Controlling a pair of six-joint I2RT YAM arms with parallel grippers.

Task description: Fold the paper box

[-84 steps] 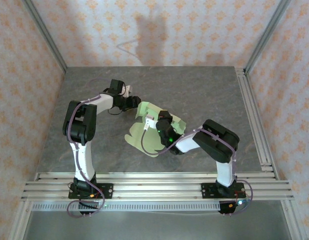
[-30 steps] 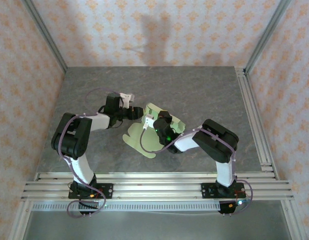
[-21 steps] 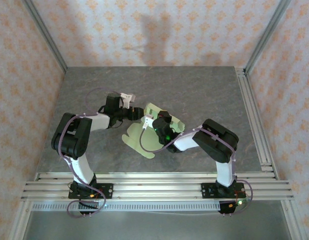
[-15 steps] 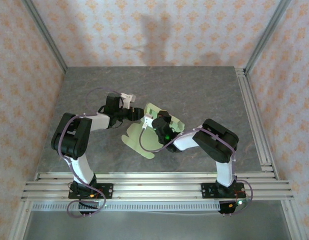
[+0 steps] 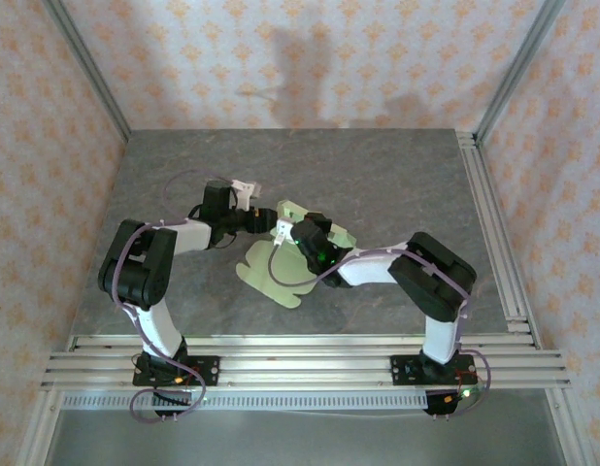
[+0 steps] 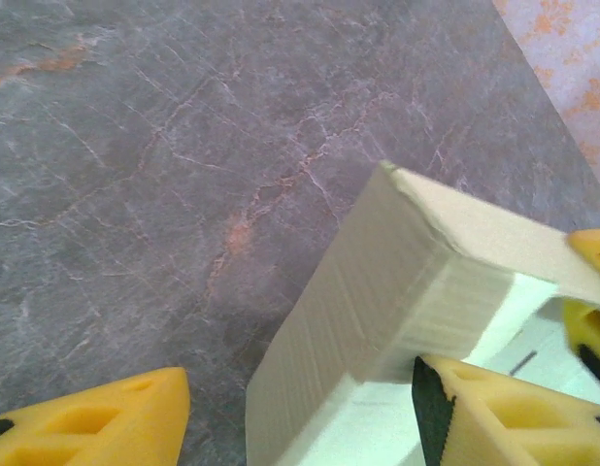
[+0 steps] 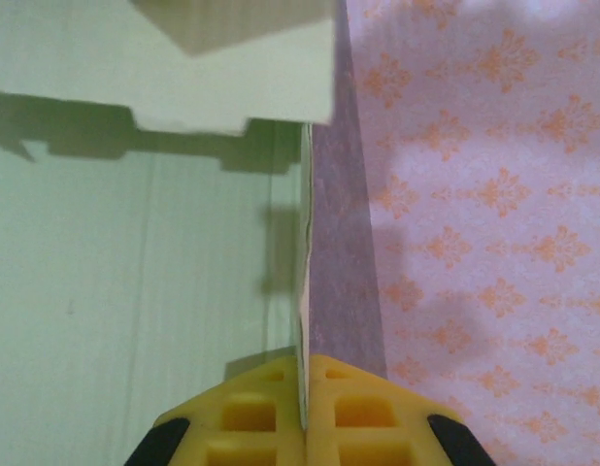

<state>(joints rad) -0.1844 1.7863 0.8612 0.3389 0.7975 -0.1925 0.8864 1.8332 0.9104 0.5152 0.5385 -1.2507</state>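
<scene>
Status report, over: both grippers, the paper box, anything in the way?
Left gripper open, astride a raised wall. Right gripper shut on paper box edge. Near flaps lie flat on table. Cable loops over them.

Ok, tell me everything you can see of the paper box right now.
The paper box is pale green thin card with fine ribbing, a die-cut sheet only partly folded. Its near part lies flat on the grey marbled table, with rounded tabs toward the arms. At the far end a wall stands up, creased into a corner. The left gripper is open astride that wall, one finger inside, one outside. The right gripper is shut on a thin panel seen edge-on.
</scene>
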